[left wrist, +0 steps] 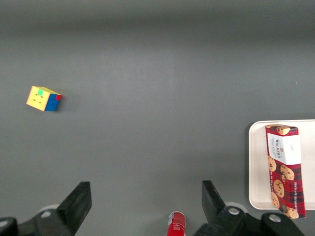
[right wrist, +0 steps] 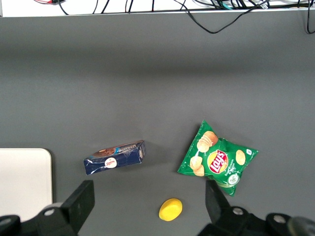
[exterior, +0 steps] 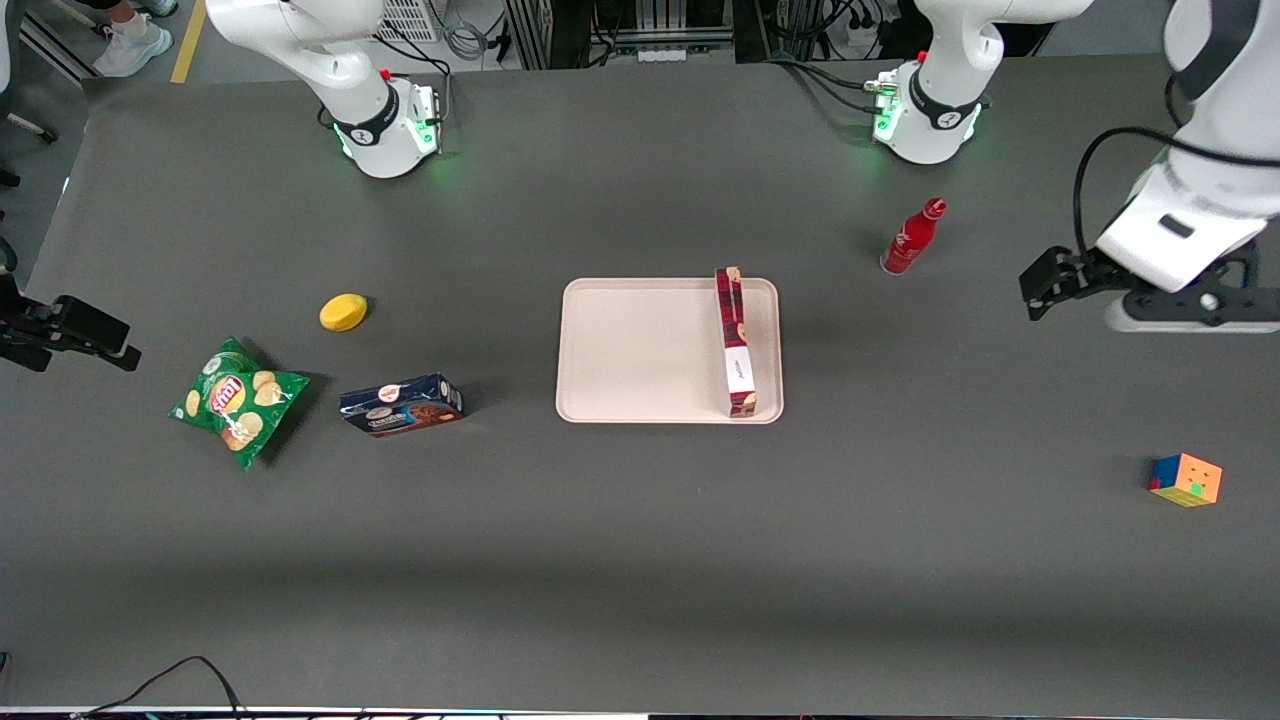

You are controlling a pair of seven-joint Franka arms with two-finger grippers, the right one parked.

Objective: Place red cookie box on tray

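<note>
The left arm reaches in at its own end of the worktop (exterior: pixel 640 560), its wrist raised well above the surface. Its tool (left wrist: pixel 146 201) points down, empty, the two fingers (left wrist: pixel 78 199) spread wide apart.

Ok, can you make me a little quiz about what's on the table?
1. True or false: the red cookie box is on the tray.
2. What stands nearest the gripper? A) chip bag B) red bottle C) lemon
3. Fill in: the gripper's jaws are ____, holding nothing.

Key: 1 true. The box lies along the tray's edge toward the working arm's end. 2 B, the red bottle; the chip bag and lemon lie toward the parked arm's end. 3 open; the gripper hangs above bare table, away from the tray.
</note>
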